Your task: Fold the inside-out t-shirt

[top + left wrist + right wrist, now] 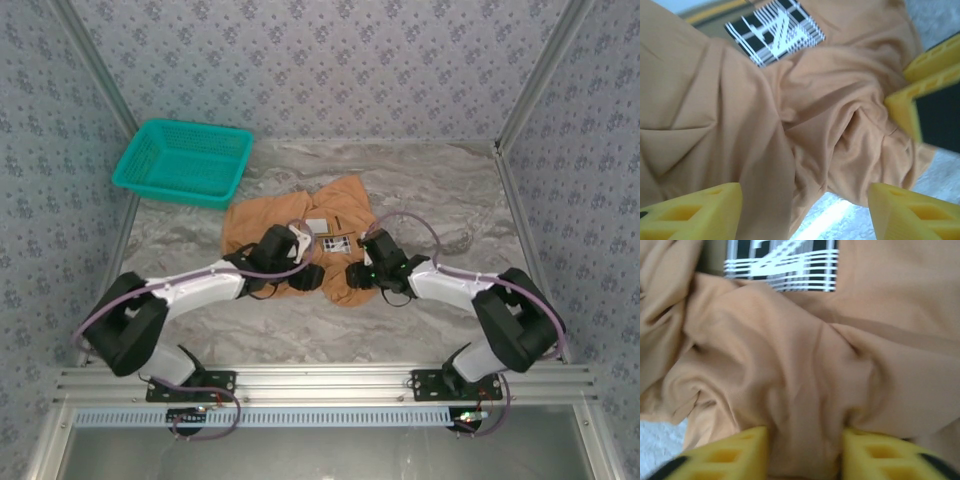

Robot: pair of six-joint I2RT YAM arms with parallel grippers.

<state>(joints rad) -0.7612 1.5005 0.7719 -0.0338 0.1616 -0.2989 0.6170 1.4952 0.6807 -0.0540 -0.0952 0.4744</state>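
Left gripper [802, 212]: released, fingers [690, 212] wide apart astride a crumpled fold, nothing pinched.
Right gripper [805, 455]: closing on a bunched ridge of the shirt [262, 215], bottom centre of its view.
Shirt: heaped mid-frame in the top view on the surface [460, 190], near edge under both grippers.
Step, likely: regrip, then spread it flat.
Doing it well: pinch a single layer at the hem, draw apart evenly, stay low.

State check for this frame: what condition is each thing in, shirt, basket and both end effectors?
shirt: crumpled on the table, not folded.
basket: upright, empty.
left end effector: open over the shirt.
right end effector: closing on a fold of the shirt.
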